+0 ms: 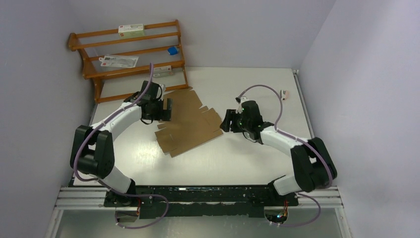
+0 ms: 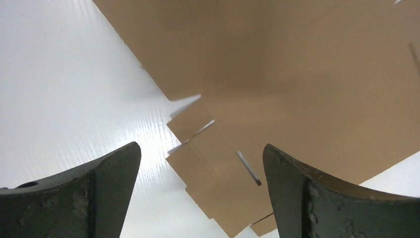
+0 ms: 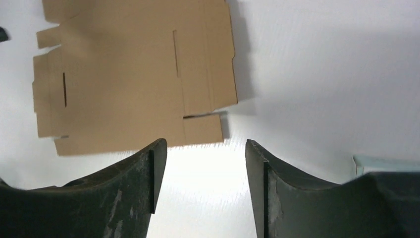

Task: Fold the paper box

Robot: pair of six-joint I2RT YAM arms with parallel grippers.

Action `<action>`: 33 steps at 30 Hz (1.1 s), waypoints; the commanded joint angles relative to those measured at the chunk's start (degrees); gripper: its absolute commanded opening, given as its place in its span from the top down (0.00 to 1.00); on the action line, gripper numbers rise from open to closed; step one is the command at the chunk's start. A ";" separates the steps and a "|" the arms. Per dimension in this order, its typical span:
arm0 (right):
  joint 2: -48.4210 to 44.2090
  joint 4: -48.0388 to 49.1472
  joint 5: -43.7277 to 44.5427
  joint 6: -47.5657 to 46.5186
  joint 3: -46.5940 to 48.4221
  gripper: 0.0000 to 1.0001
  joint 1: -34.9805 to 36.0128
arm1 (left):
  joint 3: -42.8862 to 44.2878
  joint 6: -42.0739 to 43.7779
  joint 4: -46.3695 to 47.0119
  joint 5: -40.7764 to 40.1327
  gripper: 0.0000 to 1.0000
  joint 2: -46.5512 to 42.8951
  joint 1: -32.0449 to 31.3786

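The paper box (image 1: 185, 121) is a flat brown die-cut cardboard sheet, unfolded, lying on the white table (image 1: 223, 158) between the arms. My left gripper (image 1: 167, 110) is open and empty at the sheet's left edge; in the left wrist view (image 2: 202, 163) the sheet (image 2: 277, 79) with its slots and tabs lies under the spread fingers. My right gripper (image 1: 226, 121) is open and empty just off the sheet's right corner; in the right wrist view (image 3: 205, 148) the sheet (image 3: 129, 79) lies ahead and left of the fingers.
A wooden rack (image 1: 130, 54) with small white cartons and a blue item stands at the back left, close behind the left gripper. A small white object (image 1: 285, 93) lies at the back right. Grey walls enclose the table on left, back and right.
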 commanded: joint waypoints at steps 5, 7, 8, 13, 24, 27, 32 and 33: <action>-10.86 4.68 0.36 0.31 -6.84 0.19 0.12 | -1.31 -0.73 0.73 8.78 0.02 7.12 2.12; -12.72 4.79 0.86 -0.04 -8.24 0.15 0.07 | -1.65 -0.08 1.19 10.45 0.02 8.33 2.19; -13.33 4.66 1.00 -0.17 -8.61 0.14 0.09 | -1.92 -0.01 1.44 10.41 0.02 8.77 2.19; -16.13 4.23 1.69 -0.80 -10.03 0.11 0.06 | -1.96 1.06 0.28 9.36 0.02 11.61 2.26; -22.25 3.62 4.57 -0.72 -13.12 0.08 0.09 | -17.24 -7.99 4.90 18.80 0.02 1.03 -3.49; -21.87 3.73 4.51 -0.42 -13.43 0.07 0.11 | -19.44 -12.13 5.59 17.67 0.02 -2.10 -10.15; -21.51 2.80 5.38 -0.17 -13.33 0.07 0.08 | -24.59 -22.99 10.66 17.12 0.02 -8.16 -20.32; -21.39 2.62 5.60 -0.12 -13.35 0.07 0.07 | -25.50 -24.85 11.90 17.06 0.02 -9.20 -22.36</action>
